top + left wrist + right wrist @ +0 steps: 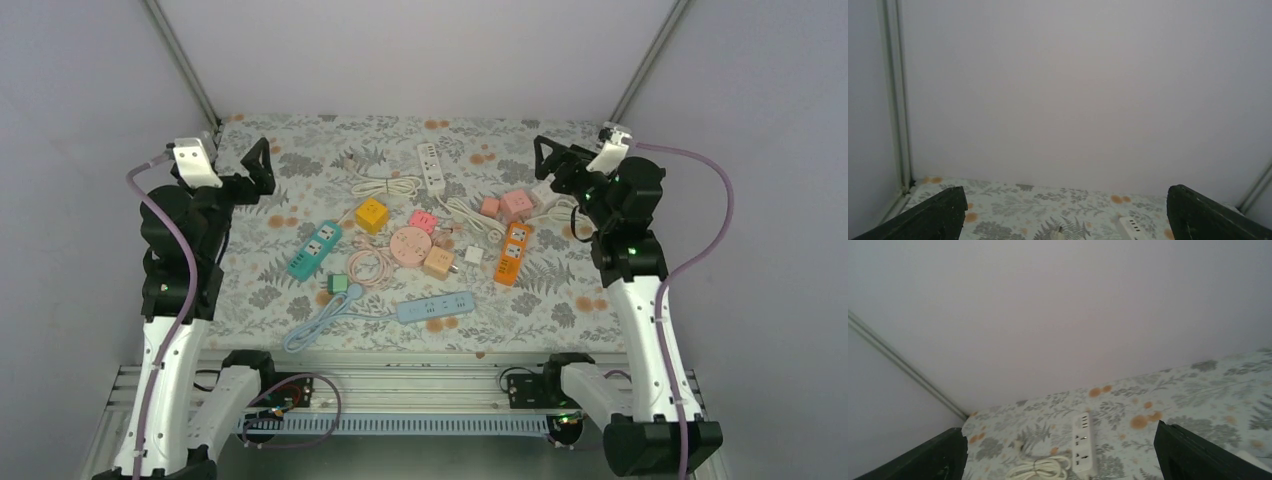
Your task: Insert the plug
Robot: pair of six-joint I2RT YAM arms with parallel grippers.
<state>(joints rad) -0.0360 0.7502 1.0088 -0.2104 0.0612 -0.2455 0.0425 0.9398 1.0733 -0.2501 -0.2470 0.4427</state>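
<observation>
Several power strips and plugs lie on the floral cloth in the top view: a white strip (431, 166) with a coiled white cable (385, 186), a teal strip (315, 250), an orange strip (512, 252), and a blue strip (435, 307) whose cable ends at a round blue plug (338, 285). My left gripper (260, 168) is open and empty, raised over the far left of the table. My right gripper (546, 163) is open and empty, raised at the far right. The right wrist view shows the white strip (1083, 445) between its fingers (943, 455).
Cube adapters sit mid-table: yellow (372, 214), pink (422, 221), peach (438, 262), a round pink one (410, 245) and pink ones (515, 203) beside the right arm. White walls enclose the table on three sides. The left wrist view shows mostly the back wall (1073, 90).
</observation>
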